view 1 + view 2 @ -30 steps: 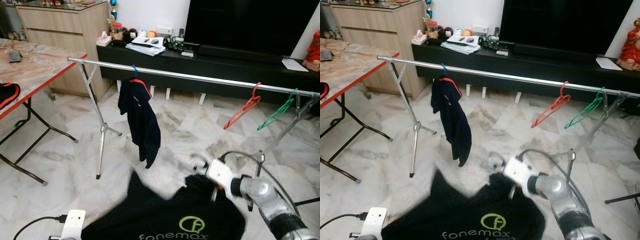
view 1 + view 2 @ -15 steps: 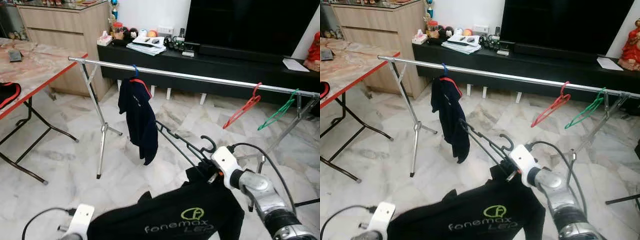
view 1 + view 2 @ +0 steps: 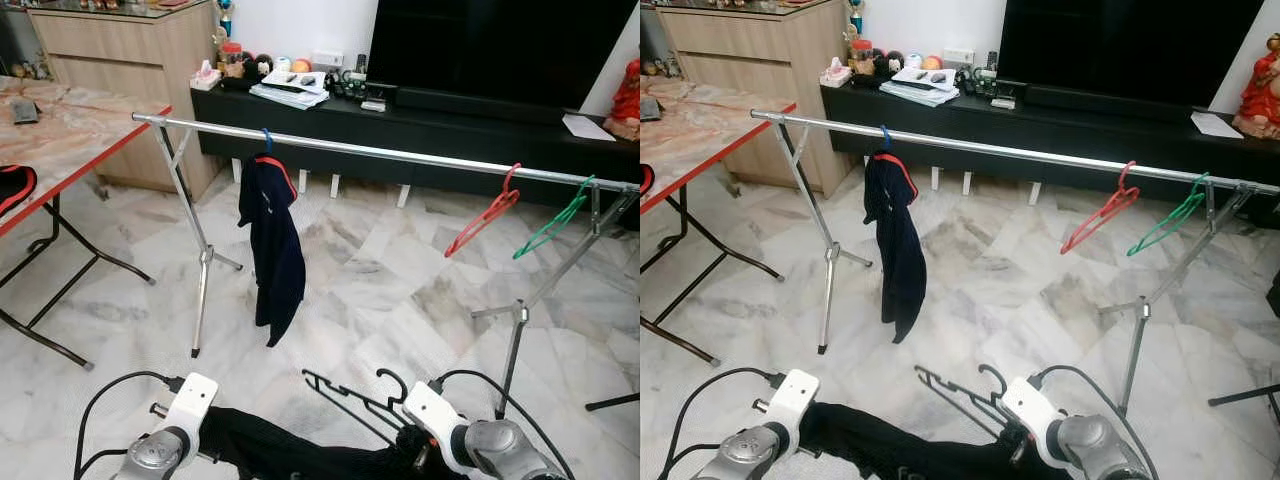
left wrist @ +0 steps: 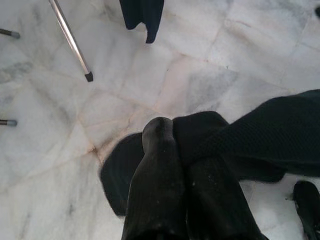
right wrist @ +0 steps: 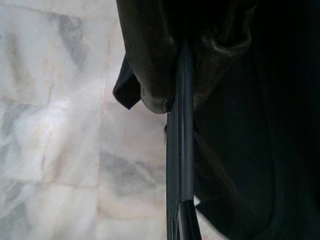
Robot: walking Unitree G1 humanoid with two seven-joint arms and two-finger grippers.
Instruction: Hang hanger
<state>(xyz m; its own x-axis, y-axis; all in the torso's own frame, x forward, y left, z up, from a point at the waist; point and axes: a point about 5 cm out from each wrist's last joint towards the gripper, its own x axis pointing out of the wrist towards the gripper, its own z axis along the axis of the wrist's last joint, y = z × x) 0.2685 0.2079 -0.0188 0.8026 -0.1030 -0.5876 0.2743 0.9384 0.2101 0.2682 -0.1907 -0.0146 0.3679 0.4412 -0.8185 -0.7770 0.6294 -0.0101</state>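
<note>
Gripping a black hanger (image 3: 352, 398) low in front of the rail (image 3: 400, 153), the right gripper (image 5: 182, 95) has its fingers clamped on the hanger's bar — the hook (image 3: 392, 380) points up toward the rail. A black shirt (image 3: 290, 455) drapes between the grippers, below the rail. The left gripper (image 4: 172, 132) has its fingers pressed together on that shirt. On the rail hang a dark garment (image 3: 272, 240), a red hanger (image 3: 484, 215) and a green hanger (image 3: 553, 225).
</note>
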